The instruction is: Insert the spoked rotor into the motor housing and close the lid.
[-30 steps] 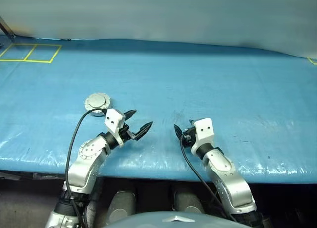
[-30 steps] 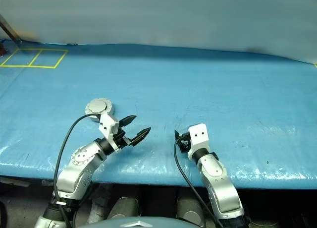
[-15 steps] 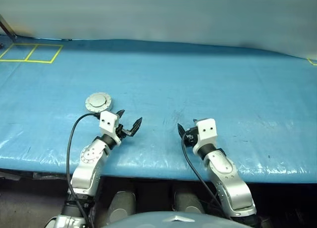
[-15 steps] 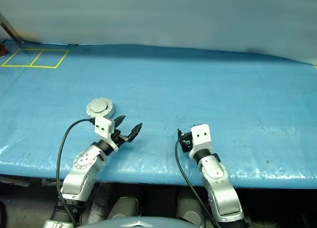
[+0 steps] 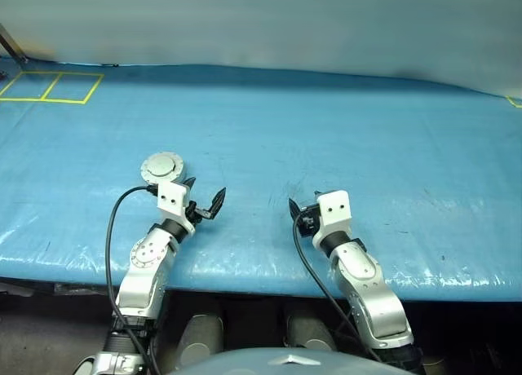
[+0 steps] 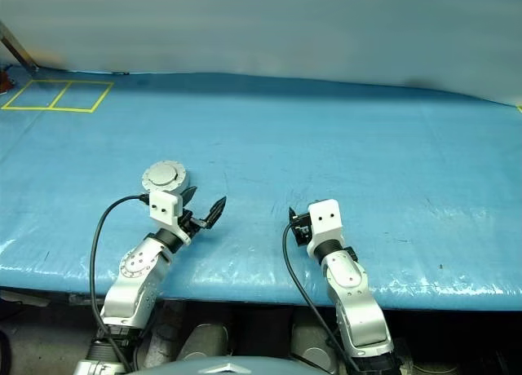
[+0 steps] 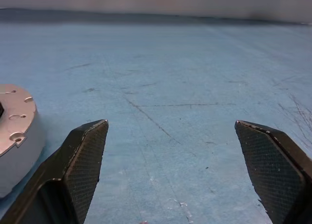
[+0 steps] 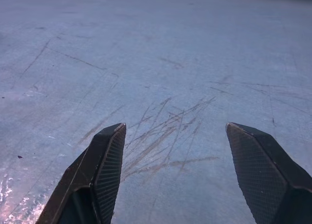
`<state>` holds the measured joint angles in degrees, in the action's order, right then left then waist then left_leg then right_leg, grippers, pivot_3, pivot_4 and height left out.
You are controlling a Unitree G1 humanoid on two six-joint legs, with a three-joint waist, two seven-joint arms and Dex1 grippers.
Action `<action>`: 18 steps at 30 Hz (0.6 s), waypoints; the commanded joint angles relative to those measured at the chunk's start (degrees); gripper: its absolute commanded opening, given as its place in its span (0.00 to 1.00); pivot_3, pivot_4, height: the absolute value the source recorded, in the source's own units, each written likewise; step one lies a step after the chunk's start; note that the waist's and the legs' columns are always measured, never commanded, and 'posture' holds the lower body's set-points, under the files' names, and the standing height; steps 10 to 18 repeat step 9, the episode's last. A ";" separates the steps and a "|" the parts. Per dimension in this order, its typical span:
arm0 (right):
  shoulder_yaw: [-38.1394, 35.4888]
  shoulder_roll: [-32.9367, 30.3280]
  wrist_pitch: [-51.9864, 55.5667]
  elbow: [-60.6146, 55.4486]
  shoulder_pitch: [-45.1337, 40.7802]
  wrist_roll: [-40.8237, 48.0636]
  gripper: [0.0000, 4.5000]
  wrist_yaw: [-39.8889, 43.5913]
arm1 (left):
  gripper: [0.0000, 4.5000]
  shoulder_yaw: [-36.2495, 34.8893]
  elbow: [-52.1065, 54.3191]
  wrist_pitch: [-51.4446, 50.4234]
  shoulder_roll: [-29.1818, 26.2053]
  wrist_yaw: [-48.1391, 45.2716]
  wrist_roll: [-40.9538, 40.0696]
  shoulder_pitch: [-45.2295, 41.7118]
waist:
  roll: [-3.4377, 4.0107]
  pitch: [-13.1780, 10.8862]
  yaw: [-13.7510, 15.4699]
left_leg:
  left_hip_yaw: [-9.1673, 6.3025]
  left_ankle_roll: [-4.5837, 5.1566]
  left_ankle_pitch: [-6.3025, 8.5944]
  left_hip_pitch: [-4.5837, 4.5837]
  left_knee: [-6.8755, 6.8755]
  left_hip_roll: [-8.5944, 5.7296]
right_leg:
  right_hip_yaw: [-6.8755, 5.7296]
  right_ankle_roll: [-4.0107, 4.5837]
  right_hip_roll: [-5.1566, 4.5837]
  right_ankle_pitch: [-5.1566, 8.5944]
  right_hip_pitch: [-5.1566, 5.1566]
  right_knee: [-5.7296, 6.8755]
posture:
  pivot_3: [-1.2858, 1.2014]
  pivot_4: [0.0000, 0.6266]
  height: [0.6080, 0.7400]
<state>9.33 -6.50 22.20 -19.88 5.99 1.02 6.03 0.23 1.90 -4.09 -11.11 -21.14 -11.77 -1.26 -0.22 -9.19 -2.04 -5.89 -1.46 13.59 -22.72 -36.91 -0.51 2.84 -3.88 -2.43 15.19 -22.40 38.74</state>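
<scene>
A round silver motor housing [image 5: 163, 168] sits on the blue table at the left, with its flat lid [image 7: 12, 118] lying shut on top and small holes at the rim. The spoked rotor is out of view. My left gripper [image 5: 205, 191] is open just to the right of the housing and a little nearer to me, with nothing between its fingers [image 7: 85, 156]. In the left wrist view the housing lies just outside one finger. My right gripper [image 5: 302, 208] is open and empty over bare table near the middle, its fingers [image 8: 105, 160] partly spread.
The blue table cover [image 5: 342, 130] stretches wide, with scratch marks [image 8: 161, 136] under the right gripper. Yellow tape squares [image 5: 49, 87] mark the far left corner. The table's front edge [image 5: 261, 279] runs just below both wrists. A grey wall stands behind.
My left gripper has swung left toward the housing and now points forward beside it. The right gripper has stayed in place.
</scene>
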 commanded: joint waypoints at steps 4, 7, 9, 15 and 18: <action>-0.23 0.75 -1.43 1.16 -1.91 -3.32 0.77 -2.59 | 0.99 -1.39 3.23 -0.45 2.49 5.27 1.29 0.09 | 0.00 0.00 0.01 | 0.00 0.00 0.00 0.00 -0.01 0.00 | 0.00 0.00 0.00 0.00 0.00 0.00 | 0.52 0.24 1.00; -0.16 0.99 -1.58 2.86 -2.74 -5.52 0.77 -4.38 | 0.99 -1.30 4.32 -1.57 3.02 6.58 1.16 0.34 | 0.00 0.00 -0.01 | 0.00 0.00 0.00 0.00 0.00 0.00 | 0.00 0.00 0.00 0.00 0.00 0.00 | 0.52 0.24 1.00; -0.27 1.53 -1.97 3.58 -3.22 -5.82 0.77 -4.83 | 0.99 -0.95 5.08 -2.05 3.17 7.00 1.26 0.38 | 0.00 0.00 0.01 | 0.00 -0.01 0.00 0.00 0.00 0.00 | 0.00 0.00 0.00 0.00 0.00 0.00 | 0.52 0.24 1.00; -0.27 1.53 -1.97 3.58 -3.22 -5.82 0.77 -4.83 | 0.99 -0.95 5.08 -2.05 3.17 7.00 1.26 0.38 | 0.00 0.00 0.01 | 0.00 -0.01 0.00 0.00 0.00 0.00 | 0.00 0.00 0.00 0.00 0.00 0.00 | 0.52 0.24 1.00; -0.27 1.53 -1.97 3.58 -3.22 -5.82 0.77 -4.83 | 0.99 -0.95 5.08 -2.05 3.17 7.00 1.26 0.38 | 0.00 0.00 0.01 | 0.00 -0.01 0.00 0.00 0.00 0.00 | 0.00 0.00 0.00 0.00 0.00 0.00 | 0.52 0.24 1.00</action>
